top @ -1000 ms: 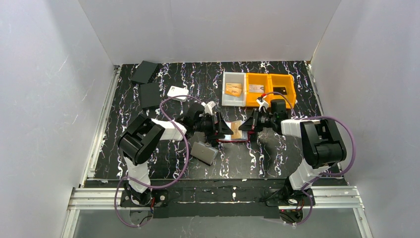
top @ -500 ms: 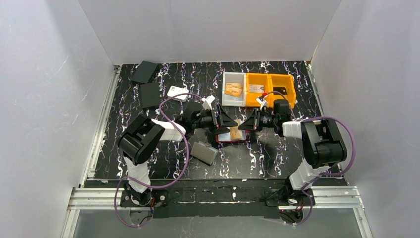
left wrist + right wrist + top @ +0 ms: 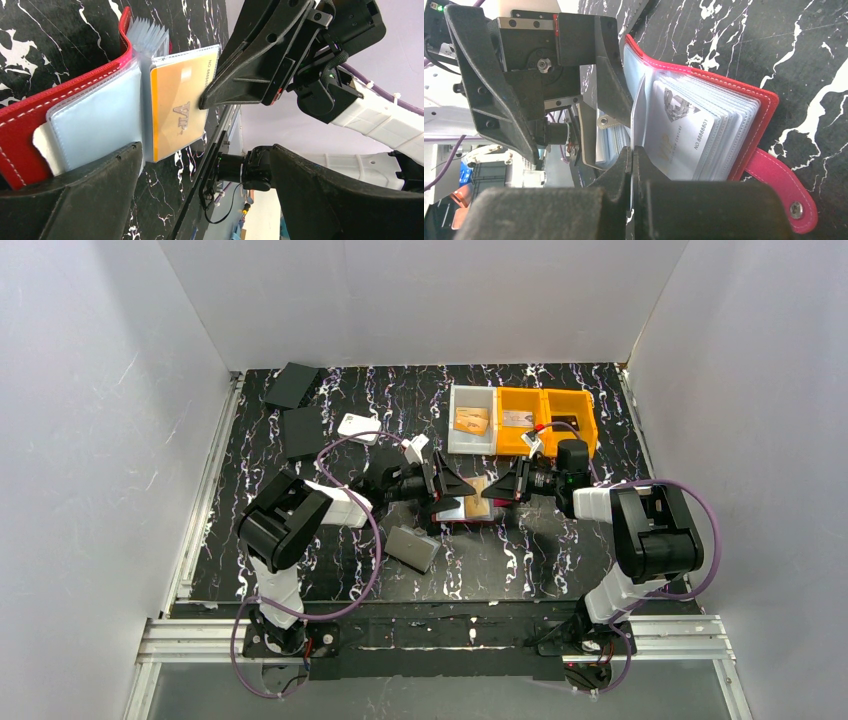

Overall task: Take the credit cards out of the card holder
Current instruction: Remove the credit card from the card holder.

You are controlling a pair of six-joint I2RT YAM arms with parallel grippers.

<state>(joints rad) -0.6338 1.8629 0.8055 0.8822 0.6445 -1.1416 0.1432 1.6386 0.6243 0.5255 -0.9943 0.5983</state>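
Mid-table: the card holder (image 3: 462, 512) lies open on the black marbled table (image 3: 520, 560), red cover down and clear sleeve pages fanned up. It sits between your two tools, which face each other.

Left tool (image 3: 204, 150): released, jaws spread wide. In the left wrist view the holder's near half, with its red stitched cover (image 3: 55, 107) and an empty sleeve, sits inside that spread. You can't tell whether either finger touches it.

Right tool (image 3: 632, 162): clenched, fingers tight together. Its tip bites the outer edge of the orange-gold card (image 3: 177, 110), which sits in an upright sleeve page. You can't tell whether plastic lies between pads and card. From the right wrist camera the pinched page shows edge-on, rising out of the closed fingers.

Behind that page, the right wrist view shows the remaining pages stacked against the cover. A silver-grey card (image 3: 681, 137) marked VIP faces out, and the snap tab (image 3: 781, 197) lies flat on the table.

Far side: a grey-white bin (image 3: 472, 420) holds an orange-gold card, and two orange bins (image 3: 545, 420) stand touching it on the right. A flat grey case (image 3: 413, 548) lies just beside the left arm. A white rounded box (image 3: 358, 426) and two dark boxes (image 3: 298, 410) lie far left.
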